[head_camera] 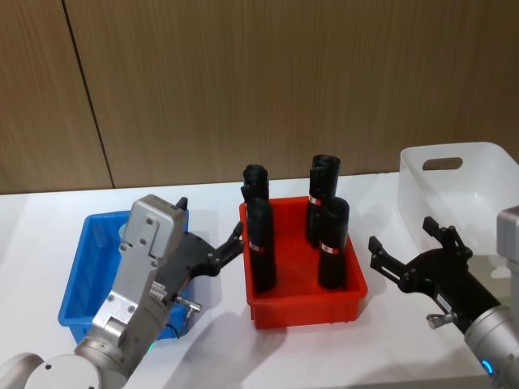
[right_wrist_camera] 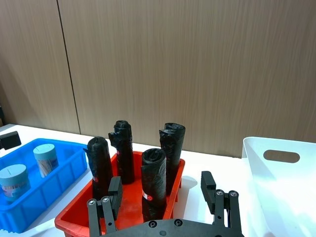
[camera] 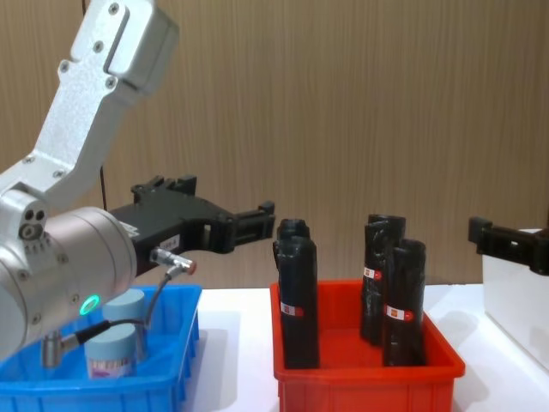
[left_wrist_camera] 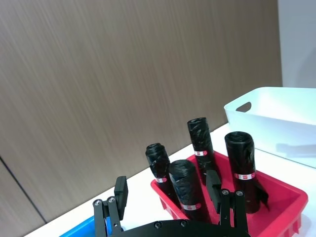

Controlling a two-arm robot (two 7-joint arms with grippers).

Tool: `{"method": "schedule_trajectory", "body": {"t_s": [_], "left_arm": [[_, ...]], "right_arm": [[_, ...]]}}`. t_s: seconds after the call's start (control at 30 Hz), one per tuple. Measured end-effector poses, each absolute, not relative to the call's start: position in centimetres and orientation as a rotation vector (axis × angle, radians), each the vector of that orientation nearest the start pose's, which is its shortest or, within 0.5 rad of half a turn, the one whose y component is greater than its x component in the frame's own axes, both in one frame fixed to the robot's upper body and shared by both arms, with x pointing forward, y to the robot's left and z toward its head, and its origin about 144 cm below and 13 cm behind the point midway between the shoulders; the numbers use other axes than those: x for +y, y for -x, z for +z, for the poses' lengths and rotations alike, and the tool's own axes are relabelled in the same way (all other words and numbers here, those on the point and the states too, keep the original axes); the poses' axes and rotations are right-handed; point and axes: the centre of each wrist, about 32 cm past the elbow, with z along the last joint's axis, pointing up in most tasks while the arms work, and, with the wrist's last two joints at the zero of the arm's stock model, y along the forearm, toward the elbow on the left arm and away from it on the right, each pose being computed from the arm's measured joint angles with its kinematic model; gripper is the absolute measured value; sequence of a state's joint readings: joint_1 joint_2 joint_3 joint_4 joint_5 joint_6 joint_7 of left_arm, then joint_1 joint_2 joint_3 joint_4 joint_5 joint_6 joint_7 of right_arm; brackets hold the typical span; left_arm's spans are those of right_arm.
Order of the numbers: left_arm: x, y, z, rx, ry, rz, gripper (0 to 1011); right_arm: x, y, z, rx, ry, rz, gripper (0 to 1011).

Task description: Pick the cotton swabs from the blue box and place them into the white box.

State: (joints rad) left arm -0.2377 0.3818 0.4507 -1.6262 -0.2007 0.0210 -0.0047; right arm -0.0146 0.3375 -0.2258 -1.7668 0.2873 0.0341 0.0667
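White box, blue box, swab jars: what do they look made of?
The white box looks like moulded plastic, smooth and perhaps slightly translucent, going by its rounded rim and cut-out handle. The blue box looks like opaque plastic with a light sheen on its flared rim. The swab jars probably have clear plastic bodies, since the sticks show through. Their pale blue lids look matte, likely plastic.

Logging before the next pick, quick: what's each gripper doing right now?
Left gripper: fingers open, empty, above the blue box's right edge.
Right gripper: fingers open, empty, beside the white box.
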Motion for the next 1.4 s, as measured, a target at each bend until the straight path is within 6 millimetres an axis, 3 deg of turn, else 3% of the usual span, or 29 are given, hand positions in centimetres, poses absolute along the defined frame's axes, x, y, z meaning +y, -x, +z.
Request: {"method": "schedule_trajectory", "body": {"t_s": [0.63,0.97,1.4], "left_arm": [[22.3,-50.1,120.2,-0.152,-0.082,1.258,1004],[24.7,-51.8,119.5,-0.058,-0.101,1.305,1004],[26.4,-54.0,118.8,0.035,-0.117,1.304,1004]], "right_arm": [[-23.7,-44.3,118.9,-0.075,-0.026,-1.229,1001],[-23.7,-44.3,118.9,-0.075,-0.026,-1.229,1002],[-23.7,-44.3,118.9,-0.075,-0.026,-1.229,1002]]}}
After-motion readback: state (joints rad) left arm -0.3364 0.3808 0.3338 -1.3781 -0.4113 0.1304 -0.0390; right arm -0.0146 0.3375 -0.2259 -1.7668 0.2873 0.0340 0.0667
